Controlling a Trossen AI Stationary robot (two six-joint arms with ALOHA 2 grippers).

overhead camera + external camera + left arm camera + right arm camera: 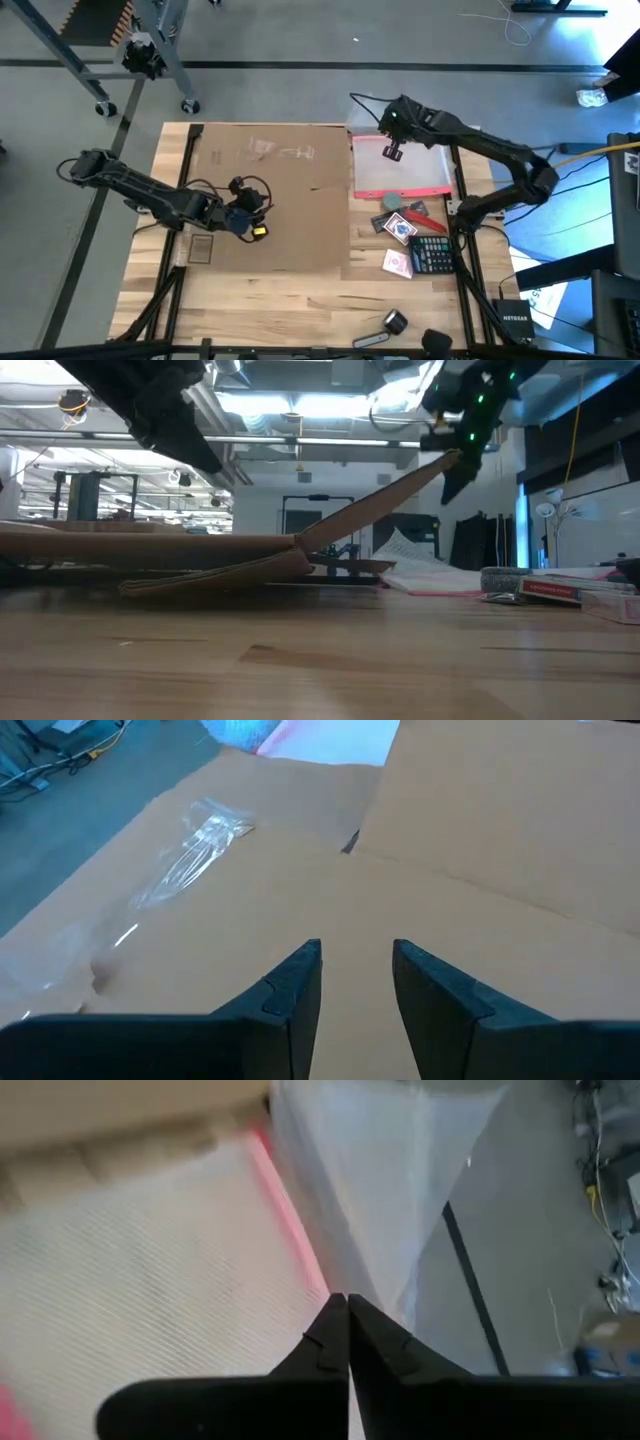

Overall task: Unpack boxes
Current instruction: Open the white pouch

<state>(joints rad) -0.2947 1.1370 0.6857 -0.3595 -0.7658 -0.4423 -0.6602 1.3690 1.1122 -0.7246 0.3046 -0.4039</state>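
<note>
Flattened cardboard box (270, 195) fills table centre. Left gripper (252, 213) above it, jaws apart, empty. Right gripper (393, 152) closed, over clear pouch (405, 170). Calculator (433, 254), card packs (399, 246) nearby.

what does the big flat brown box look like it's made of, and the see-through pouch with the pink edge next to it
The large flattened brown box looks like corrugated cardboard: matte tan, with creased flaps and a strip of clear tape on top. The clear pouch with the pink-red edge appears to be thin plastic film, glossy and translucent; its faint fine ribbing may be bubble or textured lining, though that is hard to tell.
</note>
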